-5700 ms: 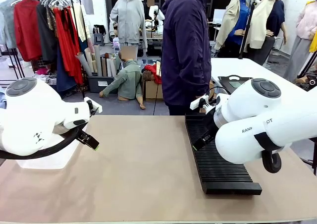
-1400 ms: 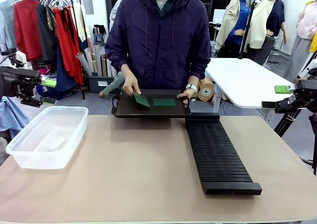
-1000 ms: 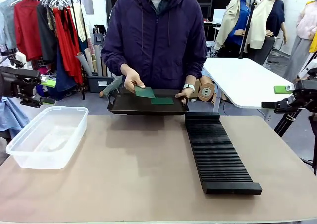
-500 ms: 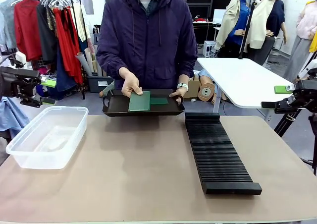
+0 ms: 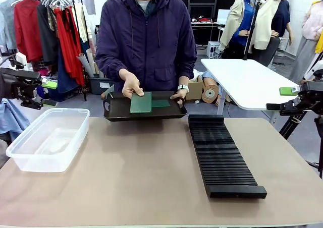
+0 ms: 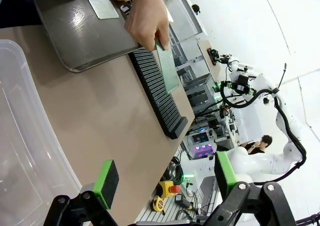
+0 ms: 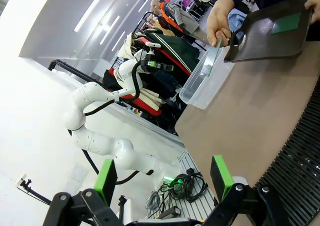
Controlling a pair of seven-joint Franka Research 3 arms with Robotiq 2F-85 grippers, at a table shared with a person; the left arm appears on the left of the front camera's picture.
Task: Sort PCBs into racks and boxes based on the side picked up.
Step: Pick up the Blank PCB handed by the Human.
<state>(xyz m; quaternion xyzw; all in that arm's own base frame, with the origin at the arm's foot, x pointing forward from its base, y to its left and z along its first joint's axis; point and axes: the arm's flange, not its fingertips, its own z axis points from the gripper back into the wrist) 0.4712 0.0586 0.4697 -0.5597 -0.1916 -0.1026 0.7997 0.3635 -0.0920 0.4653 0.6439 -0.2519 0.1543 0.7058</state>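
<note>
L tool point(image 6: 165, 178) spread wide, holds nothing; R tool point(image 7: 162, 177) likewise wide apart, touching nothing, each off to its own side of the counter point(image 5: 141, 172). Clear box point(image 5: 48, 139) sits counter-left, long black ribbed rack point(image 5: 222, 157) counter-right. At far edge, person's hand point(image 5: 132, 84) holds one PCB point(image 5: 141, 102) tilted up over black tray point(image 5: 121, 114). Second PCB point(image 5: 162, 103), darker green, lies flat on tray.

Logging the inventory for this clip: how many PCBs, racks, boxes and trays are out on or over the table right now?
PCBs: 2
Rack: 1
Clear box: 1
Black tray: 1
Total: 5
</note>
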